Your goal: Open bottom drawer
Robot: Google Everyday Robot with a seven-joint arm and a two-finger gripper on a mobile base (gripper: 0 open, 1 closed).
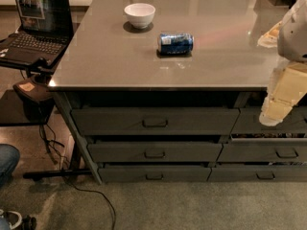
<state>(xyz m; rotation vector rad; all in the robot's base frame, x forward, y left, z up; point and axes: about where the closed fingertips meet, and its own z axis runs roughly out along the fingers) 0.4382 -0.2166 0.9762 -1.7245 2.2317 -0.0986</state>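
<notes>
The bottom drawer (pixel 154 173) is the lowest and shallowest dark grey front of the left stack, just above the carpet. It has a small rectangular pull (pixel 154 177) at its centre. Its front sits about in line with the two taller drawers above it, and none of its inside shows. My gripper (pixel 273 113), cream-coloured, hangs from the arm at the right edge of the view. It is in front of the neighbouring stack's top drawer, well above and to the right of the bottom drawer, touching nothing.
On the grey countertop (pixel 96 56) stand a white bowl (pixel 139 15) and a blue can (pixel 175 43) on its side. A laptop (pixel 36 28) sits on a stand at left, with cables (pixel 96 195) on the floor. A person's leg (pixel 7 162) shows at lower left.
</notes>
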